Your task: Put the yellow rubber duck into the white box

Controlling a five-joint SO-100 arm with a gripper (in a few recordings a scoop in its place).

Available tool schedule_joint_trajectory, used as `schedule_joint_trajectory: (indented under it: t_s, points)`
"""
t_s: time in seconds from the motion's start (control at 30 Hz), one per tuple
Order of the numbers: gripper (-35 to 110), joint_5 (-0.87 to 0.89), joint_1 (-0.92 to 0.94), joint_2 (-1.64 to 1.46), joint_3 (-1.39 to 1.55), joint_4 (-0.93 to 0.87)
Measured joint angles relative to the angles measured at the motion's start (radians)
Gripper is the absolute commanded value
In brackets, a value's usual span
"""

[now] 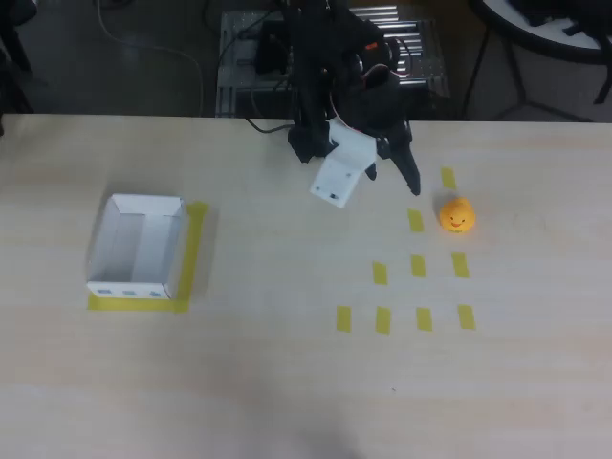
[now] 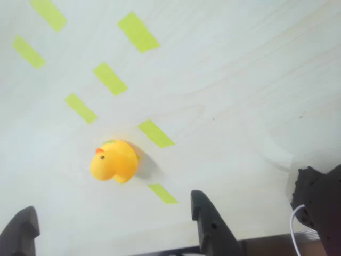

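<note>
Pale table (image 1: 287, 382), pincer (image 2: 114, 224) agape near yellow rubber duck (image 2: 113, 161)

A pale wood-grain table (image 1: 287, 382) fills most of the overhead view, lit evenly. Short yellow tape strips (image 1: 418, 266) lie on it. Beyond its far edge, a dim floor holds a metal rack (image 1: 239, 57), cables (image 1: 153, 43) and chair legs (image 1: 516, 86).

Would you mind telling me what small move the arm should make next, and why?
Probably lower the open pincer to the overhead view's right, over the yellow rubber duck. In the wrist view the duck sits on the table just ahead of the spread fingers, untouched, and the white box lies far off at the overhead view's left.
</note>
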State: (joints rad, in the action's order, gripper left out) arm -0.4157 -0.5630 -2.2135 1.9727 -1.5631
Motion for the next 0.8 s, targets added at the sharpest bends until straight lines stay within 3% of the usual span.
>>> schedule_joint_trajectory:
  t_s: [0.33, 0.63, 0.67, 0.8]
  points:
    - [38, -0.009, -0.123, 0.279, -0.133, -0.006]
    - [27, -0.009, -0.167, 0.494, -0.325, -0.031]
    - [28, -0.009, -0.172, 0.514, -0.341, -0.031]
    - [55, -0.009, -0.189, 0.565, -0.376, -0.031]
